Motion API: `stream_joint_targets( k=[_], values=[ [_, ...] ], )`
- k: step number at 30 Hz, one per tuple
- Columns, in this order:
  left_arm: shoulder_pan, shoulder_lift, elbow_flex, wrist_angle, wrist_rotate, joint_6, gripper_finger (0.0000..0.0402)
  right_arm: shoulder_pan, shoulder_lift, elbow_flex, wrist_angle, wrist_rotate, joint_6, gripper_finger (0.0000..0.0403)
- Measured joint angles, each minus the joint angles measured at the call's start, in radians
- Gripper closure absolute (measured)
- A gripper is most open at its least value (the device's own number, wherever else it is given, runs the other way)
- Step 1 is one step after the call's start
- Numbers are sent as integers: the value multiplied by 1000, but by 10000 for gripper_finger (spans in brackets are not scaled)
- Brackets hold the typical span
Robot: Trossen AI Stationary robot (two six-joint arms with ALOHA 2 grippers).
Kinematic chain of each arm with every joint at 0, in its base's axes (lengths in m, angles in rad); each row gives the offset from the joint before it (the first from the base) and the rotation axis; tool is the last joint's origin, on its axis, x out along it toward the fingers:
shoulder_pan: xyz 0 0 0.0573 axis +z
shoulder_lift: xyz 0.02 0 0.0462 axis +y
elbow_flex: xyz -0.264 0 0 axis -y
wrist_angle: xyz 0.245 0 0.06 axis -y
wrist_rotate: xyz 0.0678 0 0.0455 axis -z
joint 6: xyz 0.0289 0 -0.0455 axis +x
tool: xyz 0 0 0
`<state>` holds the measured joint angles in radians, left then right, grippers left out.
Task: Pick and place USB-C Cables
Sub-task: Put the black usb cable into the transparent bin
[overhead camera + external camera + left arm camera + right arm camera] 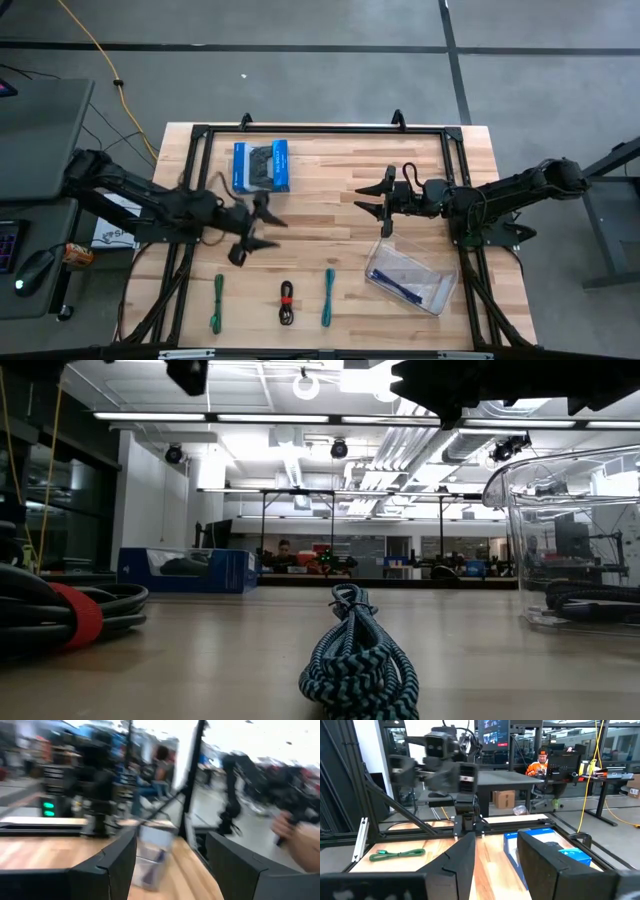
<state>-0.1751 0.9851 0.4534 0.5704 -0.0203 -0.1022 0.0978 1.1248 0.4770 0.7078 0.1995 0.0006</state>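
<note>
We see the left hand (262, 228) held above the wooden surface (330, 180), left of centre, its two dark fingers spread apart with nothing between them. The right hand (378, 205) hangs over the middle of the surface, facing the left hand across a gap; its fingers also stand apart and we see nothing gripped in them.

Three USB-C cables lie in a row along the near edge of the surface: the green cable (217, 302) farthest left, the black cable with a red band (287, 302) in the middle, and the teal cable (328, 297) to its right, all well apart from each other and from both hands. In the low view the teal cable (358, 660) sits coiled in the foreground and the black cable with its red band (70, 615) lies at the left.

A clear plastic bin (412, 277) rests on the surface's right side, just below the right hand, and holds a dark bluish-purple cable (403, 287). A blue box picturing a gamepad (262, 166) lies toward the far side, beyond the left hand
</note>
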Motion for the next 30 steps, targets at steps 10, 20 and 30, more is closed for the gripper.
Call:
stream_joint_targets(
  k=[10, 20, 30],
  values=[
    [-104, 286, 191, -285, 230, 140, 181, 0, 0, 0, -9, -1, 2, 265],
    [-188, 492, 212, -312, 227, 142, 181, 0, 0, 0, -13, -1, 0, 265],
    [-248, 694, 406, -569, 217, 210, 181, 0, 1, 0, -16, 0, 0, 265]
  ],
)
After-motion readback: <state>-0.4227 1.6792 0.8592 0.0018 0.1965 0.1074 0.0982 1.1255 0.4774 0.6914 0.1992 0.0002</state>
